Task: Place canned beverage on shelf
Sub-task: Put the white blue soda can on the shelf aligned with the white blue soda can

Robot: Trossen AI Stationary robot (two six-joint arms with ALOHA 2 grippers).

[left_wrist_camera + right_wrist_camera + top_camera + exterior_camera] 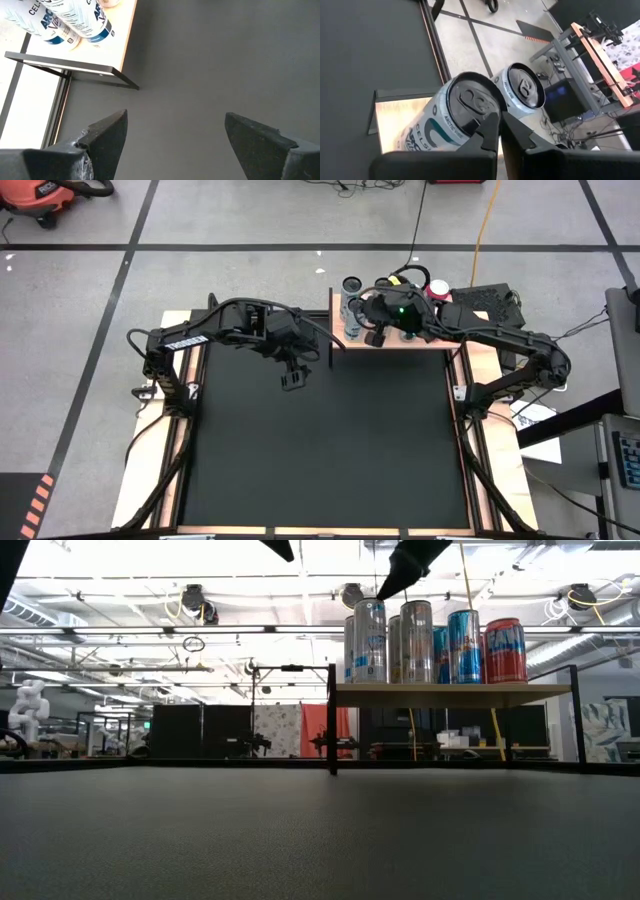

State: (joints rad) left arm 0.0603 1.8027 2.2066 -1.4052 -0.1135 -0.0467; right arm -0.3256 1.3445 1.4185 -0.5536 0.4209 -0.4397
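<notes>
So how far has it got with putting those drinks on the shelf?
Several cans already stand upright on the shelf. Nothing is in hand: the left gripper hovers over the black mat, jaws open and empty; the right gripper, jaws shut, hangs above the cans. No can remains on the mat.

wooden shelf (pixel 450 694), upright cans (pixel 415 642) on top

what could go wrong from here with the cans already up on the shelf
1. The right gripper, shut, hangs just above the tops of the white cans; a careless sideways move might tip one.
2. The cans stand packed close on the narrow shelf, so one knock could probably topple several.
3. The left gripper is open and empty over the black mat, so no further can is being brought.
</notes>
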